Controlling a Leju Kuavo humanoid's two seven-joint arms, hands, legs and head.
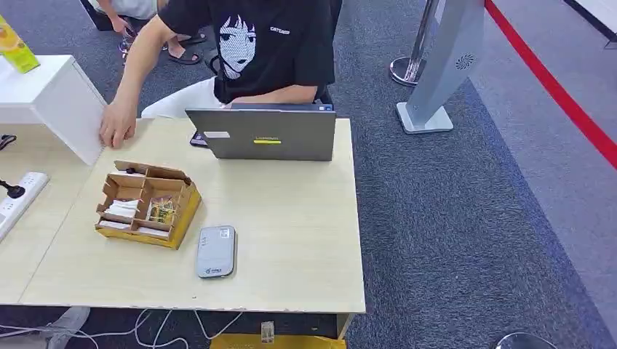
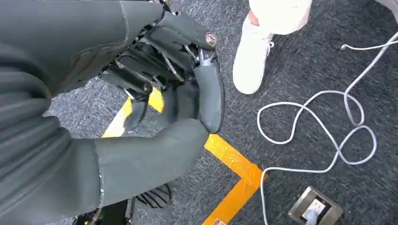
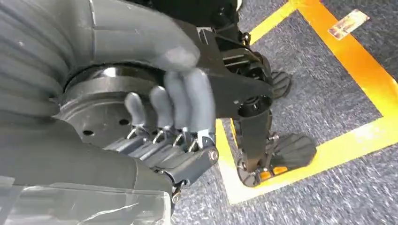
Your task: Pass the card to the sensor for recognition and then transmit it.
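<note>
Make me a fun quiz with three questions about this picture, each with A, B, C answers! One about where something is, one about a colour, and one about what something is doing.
1. Where does the grey card sensor lie?
A. On top of the laptop
B. On the table, beside the cardboard box
C. On the carpet

2. What colour is the person's shirt?
A. Black
B. Red
C. Yellow

3. What is the left hand doing?
A. Holding a card
B. Pressing the sensor
C. Holding nothing, hanging over the floor

Answers:
1. B, the sensor rests on the tabletop just to the side of the box, near the front edge.
2. A, the shirt is black with a white printed face.
3. C, the left wrist view shows the fingers with nothing in them, above grey carpet and yellow tape.
</note>
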